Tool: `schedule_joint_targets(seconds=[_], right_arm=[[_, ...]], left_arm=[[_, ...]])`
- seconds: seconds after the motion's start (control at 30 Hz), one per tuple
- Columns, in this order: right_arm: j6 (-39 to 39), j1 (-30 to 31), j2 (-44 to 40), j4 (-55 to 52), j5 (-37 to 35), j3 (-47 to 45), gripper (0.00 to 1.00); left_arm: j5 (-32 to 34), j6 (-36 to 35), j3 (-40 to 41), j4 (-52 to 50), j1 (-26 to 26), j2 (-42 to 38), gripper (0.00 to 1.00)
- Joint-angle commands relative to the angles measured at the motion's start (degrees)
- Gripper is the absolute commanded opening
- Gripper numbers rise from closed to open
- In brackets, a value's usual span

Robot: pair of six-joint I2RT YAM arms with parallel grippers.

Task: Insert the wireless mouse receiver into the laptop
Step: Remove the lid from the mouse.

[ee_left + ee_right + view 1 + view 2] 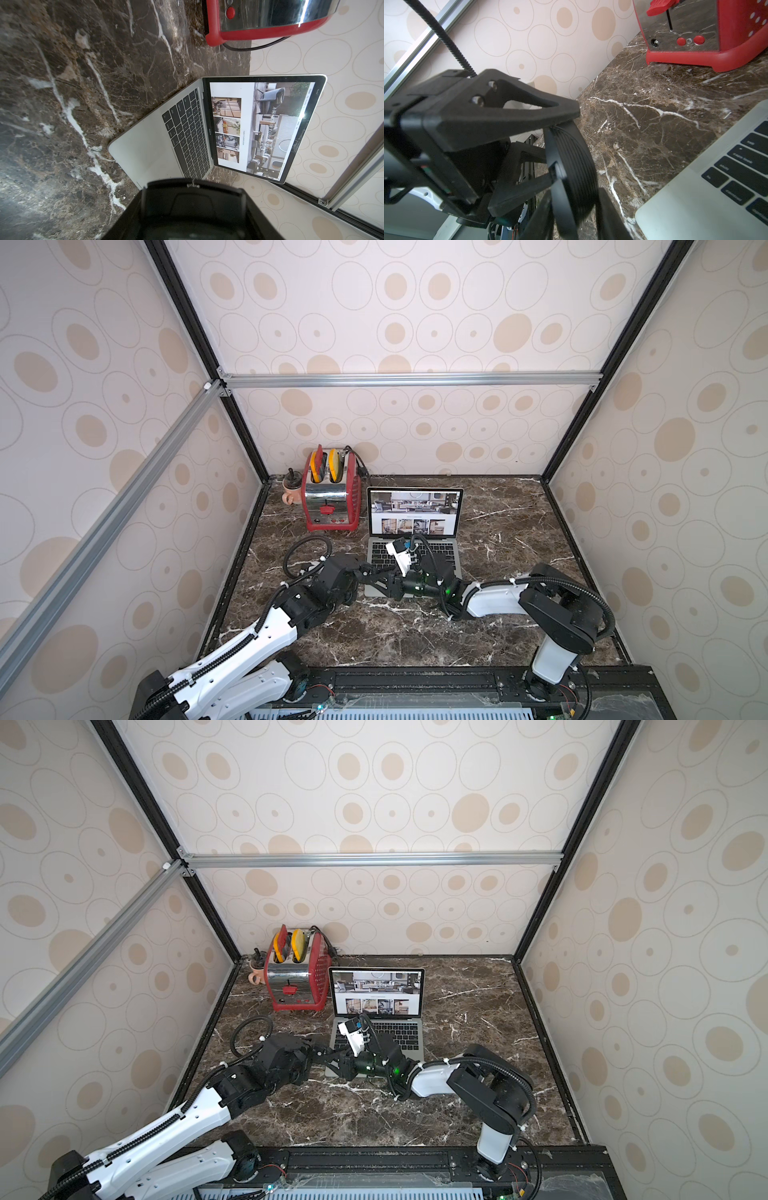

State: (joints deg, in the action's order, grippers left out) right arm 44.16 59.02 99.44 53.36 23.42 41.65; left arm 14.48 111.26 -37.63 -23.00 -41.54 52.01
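Grippers meet tip to tip over the near left corner of the laptop (440, 553) in both top views.

The left gripper (564, 143) is turned so its 2 fingers (519, 112) sit 1 above the other. They are clamped on a black mouse (571, 166) with a ribbed flank. In the left wrist view the mouse (193, 207) is a blurred dark block close to the lens. The right gripper (575, 193) faces it head on. Its 2 fingers (609, 212) stand apart, 1 on each side of the mouse's end, and whether the pads touch it I cannot tell. The receiver is too small to make out in any view.

The laptop lies just below and beyond both grippers, flat on the marble counter (519, 531). Its lid is open and tilted back, and the screen faces the arms, lit with a white page of interior photos. Its keyboard and most of its palm rest stretch to the right of the left gripper's tips, under the right gripper's wrist. Only the near left corner sits beneath the fingers.

Farther out from the left gripper, toward the back wall, stands a red and chrome toaster (330, 497). It is just beside the laptop's left edge but apart from it, with 2 flat pieces upright in its slots. A peach mug (291, 494) sits beyond the toaster at its far left side, well apart from both grippers.
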Motion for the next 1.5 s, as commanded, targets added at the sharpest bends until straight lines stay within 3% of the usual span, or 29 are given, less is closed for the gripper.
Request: schedule_joint_targets(seconds=[0.0,0.3,0.9,1.47], right_arm=[[-0.2,0.2,-2.3,2.4,0.4,-0.5,0.23],[0.4,0.3,-2.3,2.1,1.6,-0.2,0.13],[0.7,0.2,-5.2,2.4,1.0,-3.4,0.12],[1.3,0.2,-3.6,2.9,4.3,-1.6,0.30]], left_arm=[[3.5,1.6,0.3,-1.1,-0.2,-0.5,0.00],[3.9,2.6,0.7,-1.0,-0.2,1.4,0.00],[6.4,3.2,-0.2,-5.0,-0.2,1.7,0.00],[6.2,2.7,-1.1,-5.6,-0.2,2.7,0.00]])
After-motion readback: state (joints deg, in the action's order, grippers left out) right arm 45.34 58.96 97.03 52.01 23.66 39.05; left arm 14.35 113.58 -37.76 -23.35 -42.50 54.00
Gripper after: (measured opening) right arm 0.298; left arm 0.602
